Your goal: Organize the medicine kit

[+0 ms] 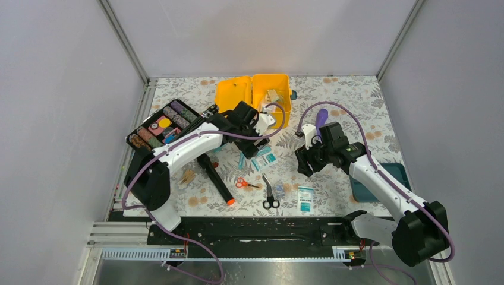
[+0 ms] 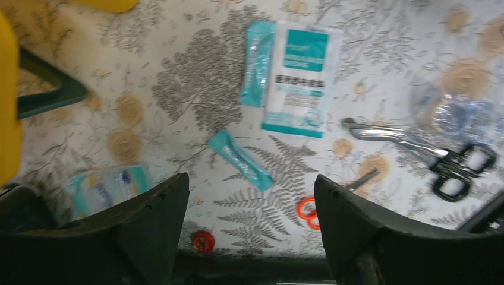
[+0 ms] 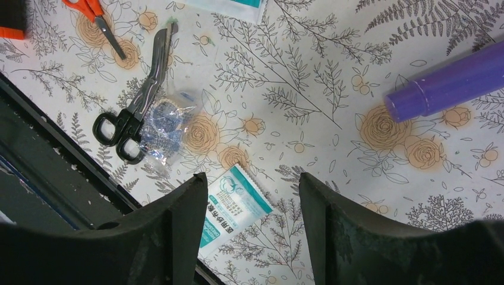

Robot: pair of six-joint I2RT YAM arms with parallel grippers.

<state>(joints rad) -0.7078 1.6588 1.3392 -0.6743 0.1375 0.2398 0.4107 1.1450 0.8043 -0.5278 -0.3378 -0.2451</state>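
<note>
- Medicine kit [image 1: 284, 89]: bright yellow hard plastic, boxy w/ rounded corners. Sits at the far-centre of the table, lid swung open to the left. Pale items inside, too small to make out.
- Tablecloth [image 1: 356, 95]: flat, printed w/ grey ferns and tan roses.
- Left gripper [image 2: 249, 181]: hovers near the kit's front. Dark matte fingers spread wide, nothing between them, touching nothing.
- Below it: a white-and-teal flat sachet [image 2: 300, 77], glossy. A slim teal stick pack [image 2: 241, 160] lies apart from it, angled.
- Right gripper [image 3: 251, 178]: part open and empty, over bare cloth right of centre.
- A 2nd printed sachet [image 3: 232, 208] is partly hidden by the right gripper's finger.
- Trauma shears [image 3: 139, 101]: steel blades, black loop handles. They touch a crinkly clear packet [image 3: 166, 127]; its contents are blurred, bluish.
- Orange scissors [image 3: 95, 12]: cut off at the frame top.
- Purple tube [image 3: 451, 83]: smooth cylinder, its far end out of frame.
- Black tray of rolls [image 1: 163, 124]: at far left, tilted, partly behind the left arm.
- Teal tray [image 1: 399, 172]: at the right edge, mostly hidden by the right arm.
- Black stick w/ orange tip [image 1: 217, 181]: lies by the left arm's base, can't tell what it is.
</note>
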